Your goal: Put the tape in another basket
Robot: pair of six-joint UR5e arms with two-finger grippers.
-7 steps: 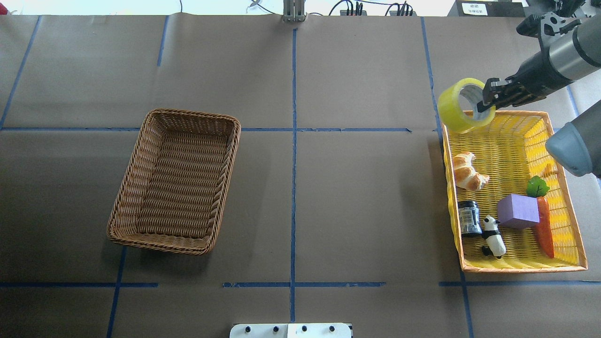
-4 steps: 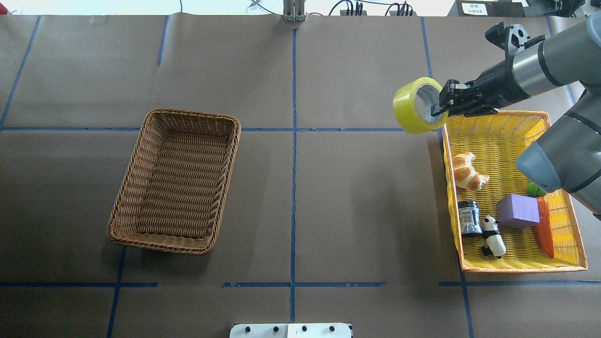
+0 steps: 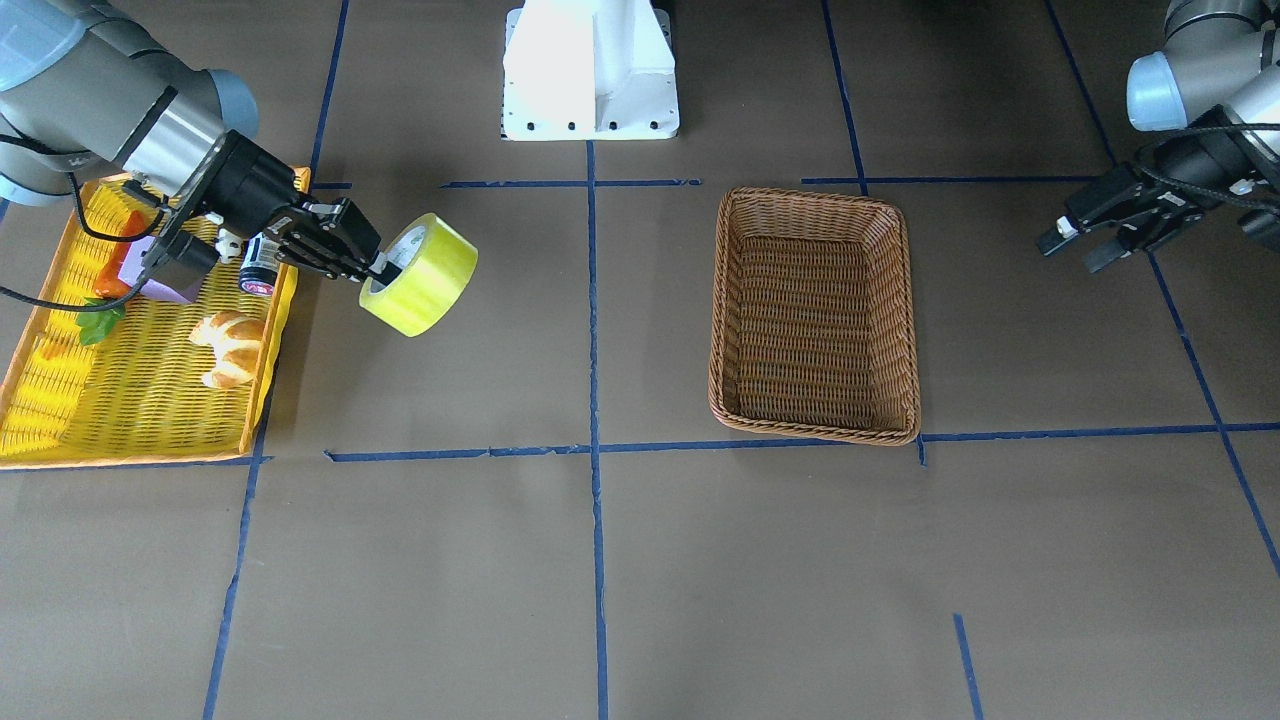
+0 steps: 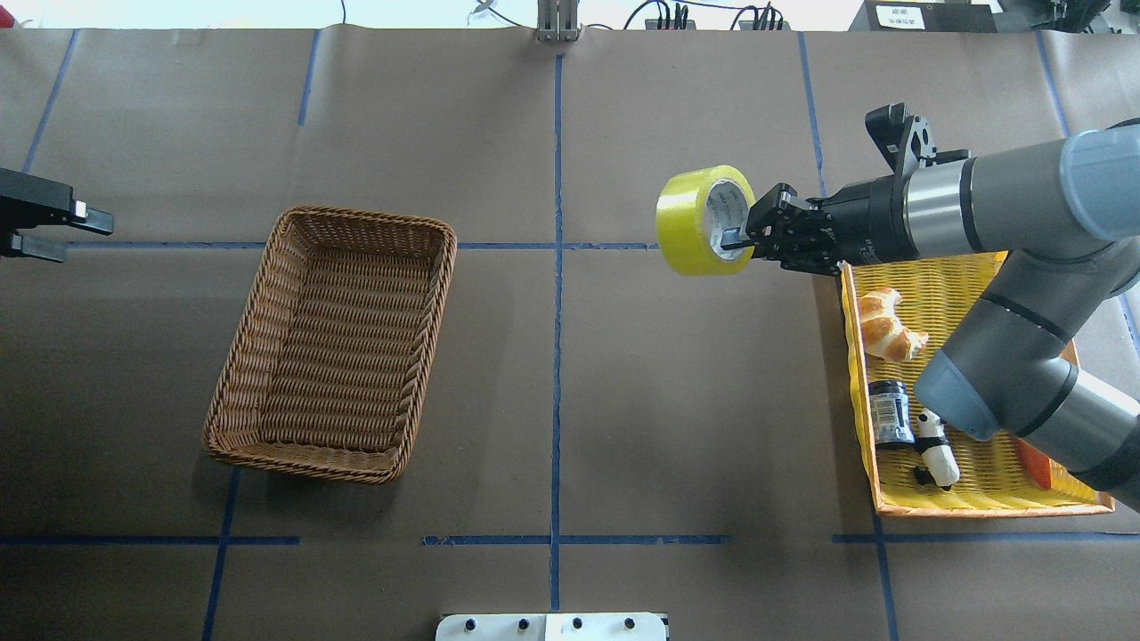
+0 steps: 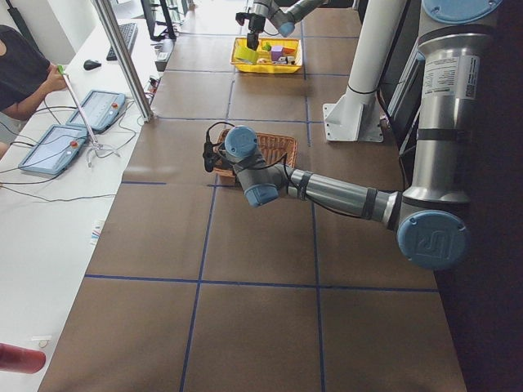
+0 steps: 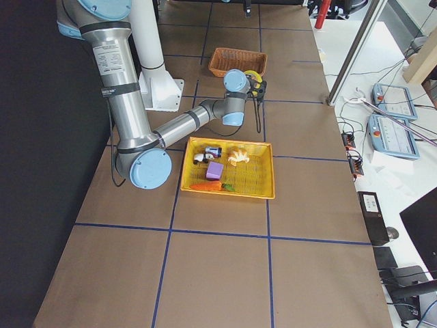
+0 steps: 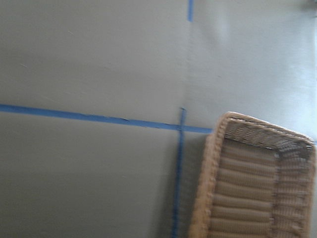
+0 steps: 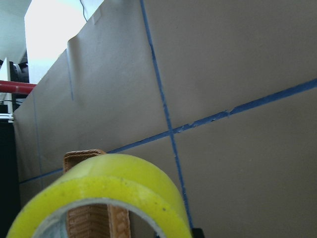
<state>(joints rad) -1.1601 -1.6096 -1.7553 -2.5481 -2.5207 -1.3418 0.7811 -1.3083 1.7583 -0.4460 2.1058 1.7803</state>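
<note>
The right gripper [image 4: 744, 239] is pinching the wall of the tape [image 4: 690, 221], one finger inside its core, and is holding the roll in the air over the table [image 4: 623, 383]. The roll is hanging just left of the yellow basket [image 4: 944, 294] and well right of the wicker basket [image 4: 334, 343]. The left gripper [image 4: 64, 233] is hovering at the table's left edge, its fingers spread apart.

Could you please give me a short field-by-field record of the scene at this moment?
tape: in the air above the table, between the two baskets, nearer the yellow one
right gripper: shut on the tape's wall
left gripper: open, holding nothing, apart from the wicker basket
wicker basket: empty
yellow basket: holds a croissant, a small jar and a panda figure
</note>
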